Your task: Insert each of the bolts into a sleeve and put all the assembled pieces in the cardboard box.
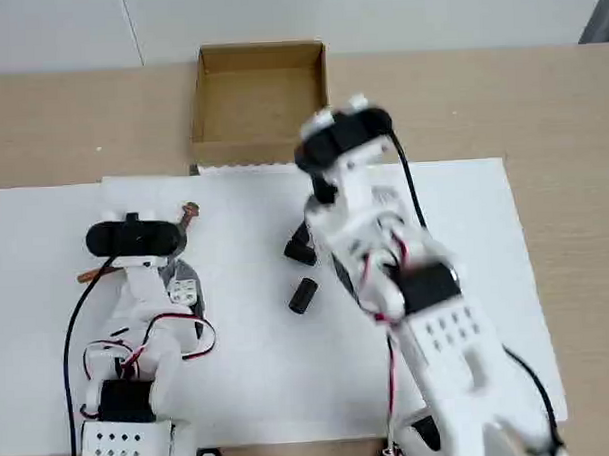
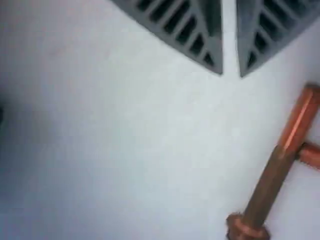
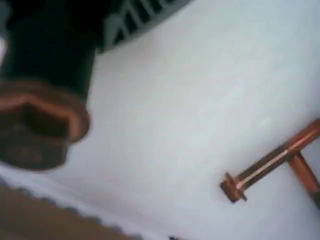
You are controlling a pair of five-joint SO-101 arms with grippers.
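My right gripper [image 3: 75,45] is shut on a black sleeve [image 3: 50,55] with a copper bolt head [image 3: 40,125] sticking out of its end. In the high view this piece [image 1: 298,250] sits near the far edge of the white sheet, below the cardboard box [image 1: 260,99]. Other black sleeves lie loose just in front of it. My left gripper [image 2: 231,70] is low over the sheet, its grey tips almost touching and holding nothing. Two crossed copper bolts [image 2: 272,180] lie beside it; one bolt [image 1: 189,214] pokes out past the left wrist [image 1: 133,237].
A white paper sheet [image 1: 250,390] covers the wooden table [image 1: 560,99]. The open box stands just past the sheet's far edge. The right arm's body [image 1: 438,323] slants across the sheet's right half. A bolt end [image 1: 86,278] shows left of the left arm.
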